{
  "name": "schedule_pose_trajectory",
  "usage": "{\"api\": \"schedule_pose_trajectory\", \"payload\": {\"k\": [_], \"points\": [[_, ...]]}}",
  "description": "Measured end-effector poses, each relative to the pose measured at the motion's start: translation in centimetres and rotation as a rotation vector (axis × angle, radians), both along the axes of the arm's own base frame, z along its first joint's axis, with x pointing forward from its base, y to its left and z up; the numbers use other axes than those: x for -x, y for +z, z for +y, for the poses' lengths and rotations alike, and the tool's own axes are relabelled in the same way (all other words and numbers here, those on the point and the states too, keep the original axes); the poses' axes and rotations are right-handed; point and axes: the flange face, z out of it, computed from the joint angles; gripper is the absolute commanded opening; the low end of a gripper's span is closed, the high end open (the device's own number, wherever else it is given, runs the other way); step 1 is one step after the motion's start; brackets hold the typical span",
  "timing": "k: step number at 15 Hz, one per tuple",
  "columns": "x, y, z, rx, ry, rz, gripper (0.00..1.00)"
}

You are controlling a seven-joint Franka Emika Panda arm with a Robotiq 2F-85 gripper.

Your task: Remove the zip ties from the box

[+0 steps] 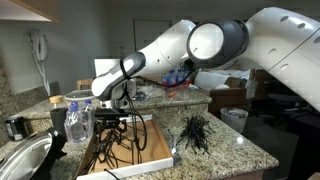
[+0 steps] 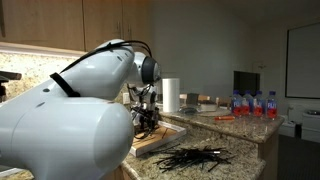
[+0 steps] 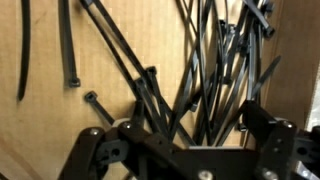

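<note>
While the tool [image 3: 180, 132] stands wide open, zip ties [image 3: 215, 70] lie between its jaws inside the box [image 3: 45, 60].

Home kitchen. A speckled granite tabletop [image 1: 238, 150] with a round steel object on it. Wooden wall cabinets [image 2: 60, 22] hang above. A paper towel roll [image 2: 171, 95], water bottles [image 2: 255, 103] and a wall phone [image 1: 38, 47] are also visible.

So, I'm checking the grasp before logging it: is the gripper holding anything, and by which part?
Nothing is held. The gripper stands open over the box, its jaws either side of a bunch of zip ties.
</note>
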Motion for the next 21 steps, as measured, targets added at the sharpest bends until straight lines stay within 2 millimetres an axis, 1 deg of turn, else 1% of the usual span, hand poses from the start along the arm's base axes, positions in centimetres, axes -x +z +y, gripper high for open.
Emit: {"api": "schedule_pose_trajectory", "payload": {"k": [5,8,11,12,13,21], "points": [[-0.07,0.14,-0.10,-0.050,0.039,0.008,1.00],[0.14,0.05,0.14,-0.033,0.041,0.010,1.00],[0.37,-0.10,0.40,0.015,0.006,0.010,1.00],[0.47,-0.16,0.51,0.032,-0.007,0.009,0.75],[0.60,-0.21,0.62,0.046,-0.016,0.010,0.74],[0.64,0.49,0.36,0.104,-0.033,0.042,0.21]]}}
